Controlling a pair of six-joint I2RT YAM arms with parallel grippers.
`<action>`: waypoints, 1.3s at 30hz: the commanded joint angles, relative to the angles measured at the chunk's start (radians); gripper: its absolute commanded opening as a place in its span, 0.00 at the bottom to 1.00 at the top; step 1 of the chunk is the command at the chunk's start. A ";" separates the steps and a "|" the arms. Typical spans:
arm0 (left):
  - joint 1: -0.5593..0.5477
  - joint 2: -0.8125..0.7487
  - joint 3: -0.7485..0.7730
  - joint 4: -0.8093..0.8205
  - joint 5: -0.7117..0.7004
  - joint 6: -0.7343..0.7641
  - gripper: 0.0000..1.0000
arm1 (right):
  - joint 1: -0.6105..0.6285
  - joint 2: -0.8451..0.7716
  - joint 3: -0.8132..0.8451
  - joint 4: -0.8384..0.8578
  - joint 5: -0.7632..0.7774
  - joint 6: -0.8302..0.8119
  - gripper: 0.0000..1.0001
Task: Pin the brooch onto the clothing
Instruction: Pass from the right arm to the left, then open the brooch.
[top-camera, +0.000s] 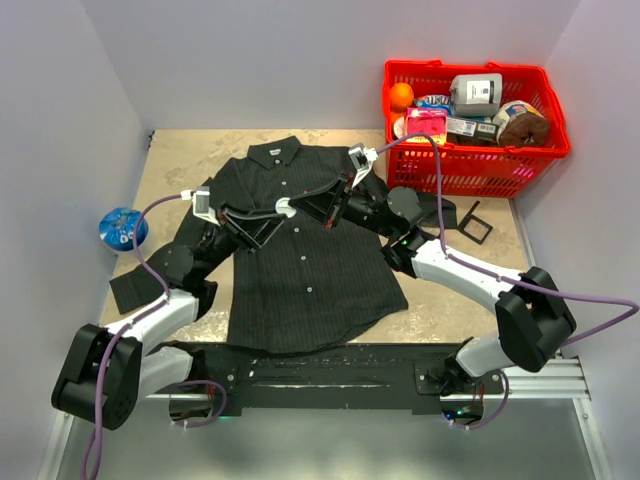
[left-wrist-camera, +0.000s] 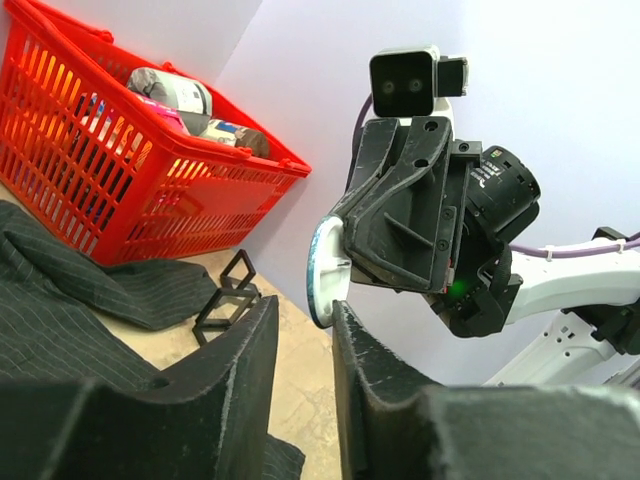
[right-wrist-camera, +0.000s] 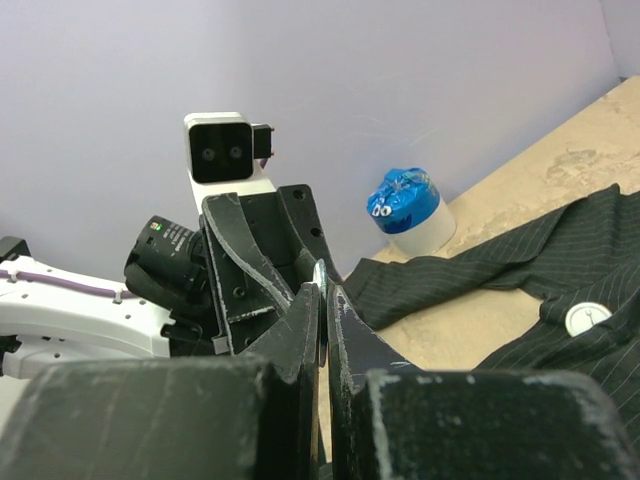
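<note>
**Your two arms meet tip to tip above the shirt's chest, with the brooch between them.**

Your right arm reaches in from the right with its elbow bent. The right gripper (right-wrist-camera: 322, 290) is pinched tight on the brooch (left-wrist-camera: 320, 275), a thin pale disc seen edge-on. Your left gripper (left-wrist-camera: 305, 312) points at it from the other side, its fingers a narrow gap apart. You cannot tell whether they touch the disc's rim. The shirt (top-camera: 310, 270) lies flat on the table (top-camera: 180, 150), collar at the far side, with one sleeve running beneath your left arm. The brooch's pin is hidden by the fingers.
</note>
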 joint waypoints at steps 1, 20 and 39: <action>-0.003 0.014 0.041 0.059 0.005 0.000 0.25 | 0.010 0.008 0.004 0.050 0.006 0.000 0.00; 0.046 0.045 0.188 -0.281 0.262 0.148 0.00 | -0.083 -0.012 0.002 -0.005 -0.120 -0.017 0.47; 0.049 0.116 0.334 -0.645 0.553 0.425 0.00 | -0.123 -0.009 -0.035 -0.146 -0.296 -0.117 0.70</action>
